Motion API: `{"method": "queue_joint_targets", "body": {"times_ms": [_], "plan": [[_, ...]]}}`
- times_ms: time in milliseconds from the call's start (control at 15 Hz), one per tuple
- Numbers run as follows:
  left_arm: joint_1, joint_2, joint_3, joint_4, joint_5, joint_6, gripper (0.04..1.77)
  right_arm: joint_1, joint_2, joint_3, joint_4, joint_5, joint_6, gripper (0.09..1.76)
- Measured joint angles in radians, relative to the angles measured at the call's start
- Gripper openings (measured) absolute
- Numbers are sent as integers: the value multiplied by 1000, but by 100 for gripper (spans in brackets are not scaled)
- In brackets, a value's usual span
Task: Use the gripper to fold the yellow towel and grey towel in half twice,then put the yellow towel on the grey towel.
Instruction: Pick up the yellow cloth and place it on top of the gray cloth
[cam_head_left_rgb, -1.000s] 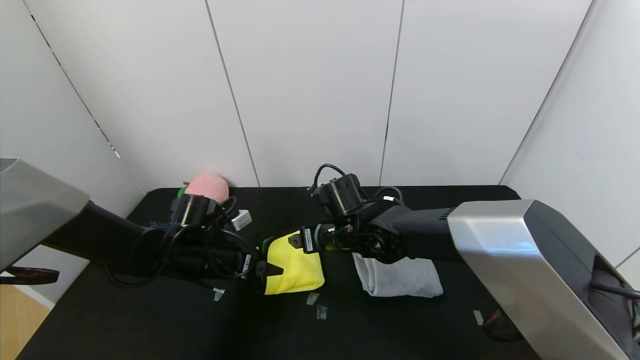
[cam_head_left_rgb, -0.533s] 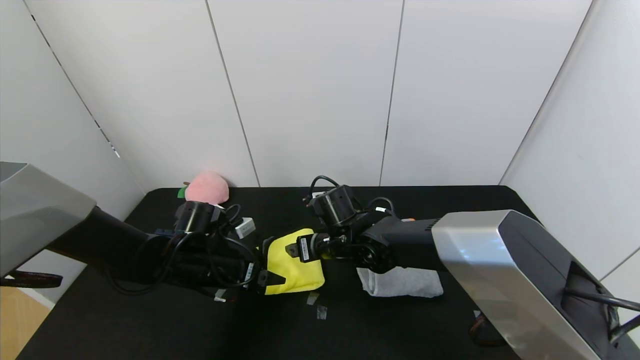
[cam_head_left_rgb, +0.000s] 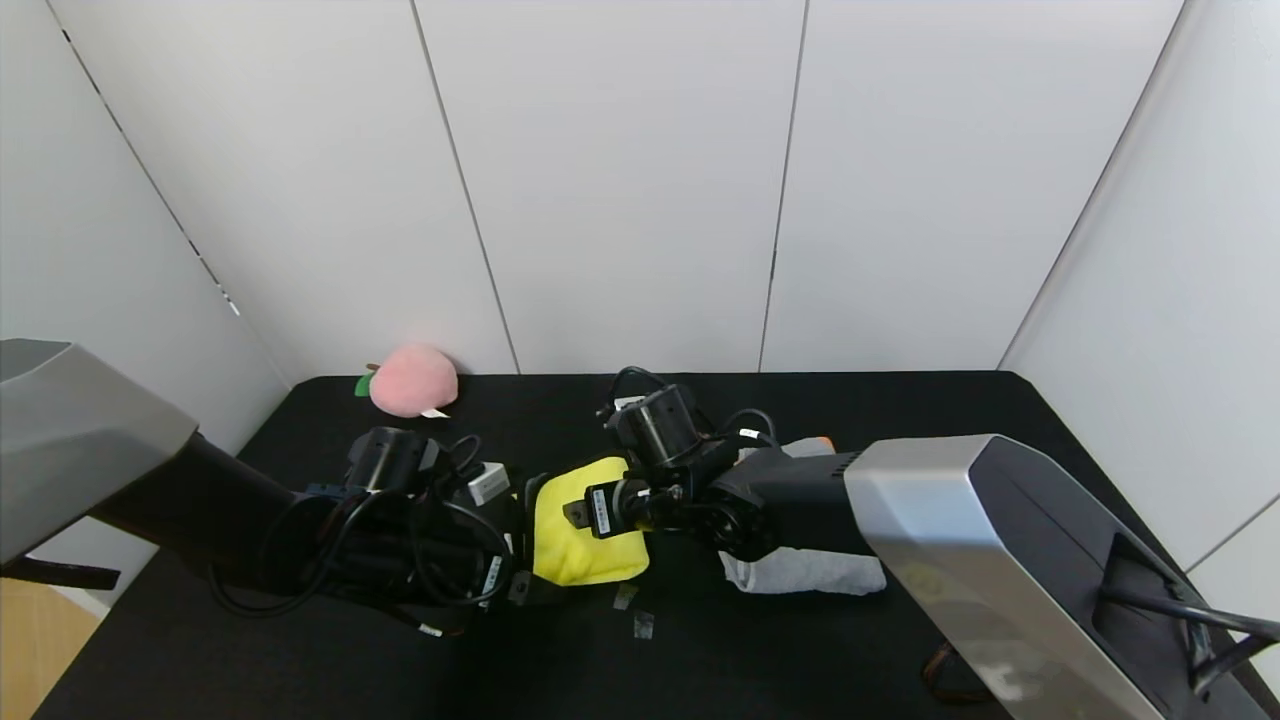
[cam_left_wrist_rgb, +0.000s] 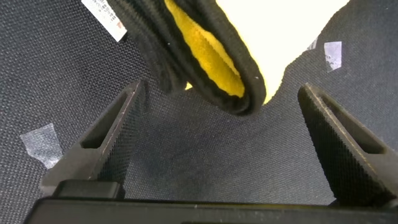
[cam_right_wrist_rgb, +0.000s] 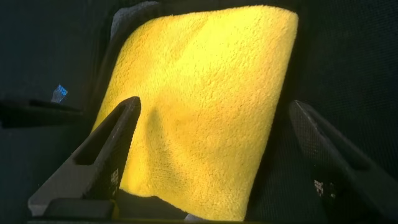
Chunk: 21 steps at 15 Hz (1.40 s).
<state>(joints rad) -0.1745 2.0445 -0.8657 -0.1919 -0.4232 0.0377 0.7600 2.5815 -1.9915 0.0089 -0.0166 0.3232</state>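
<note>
From the head view, the yellow towel (cam_head_left_rgb: 585, 533) lies folded in a small bright pad on the black tabletop (cam_head_left_rgb: 300, 660), between my left hand (cam_head_left_rgb: 520, 560) and my right hand (cam_head_left_rgb: 580, 512). One grey towel (cam_head_left_rgb: 805, 572) lies folded just behind my right arm, and one pink plush peach (cam_head_left_rgb: 413, 380) sits far beyond my left hand.

In the left wrist view, my left hand (cam_left_wrist_rgb: 221, 134) is spread, the towel's dark-edged corner (cam_left_wrist_rgb: 211, 56) just ahead between the fingers.

In the right wrist view, my right hand (cam_right_wrist_rgb: 217, 162) is spread wide over the fleecy yellow towel (cam_right_wrist_rgb: 205, 112), pinching nothing.
</note>
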Motion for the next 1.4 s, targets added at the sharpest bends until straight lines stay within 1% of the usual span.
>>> {"method": "queue_joint_targets", "body": {"times_ms": [467, 533, 733, 800, 933, 1400], "plan": [[-18, 15, -13, -3, -3, 5, 172, -1, 9, 0, -9, 3, -1, 171], [-18, 16, -13, -15, -3, 5, 172, -2, 9, 0, -10, 3, -1, 171], [-17, 20, -1, -121, 2, -7, 172, -3, 16, 0, -9, 3, -1, 171], [-16, 22, -1, -128, 1, -10, 172, -4, 16, 0, -9, 2, -1, 171], [-19, 25, -16, -131, -3, -11, 172, -4, 14, 0, -8, 1, -1, 171], [-29, 53, -25, -132, 0, -10, 172, -10, 13, 0, -11, 1, -1, 171]]}}
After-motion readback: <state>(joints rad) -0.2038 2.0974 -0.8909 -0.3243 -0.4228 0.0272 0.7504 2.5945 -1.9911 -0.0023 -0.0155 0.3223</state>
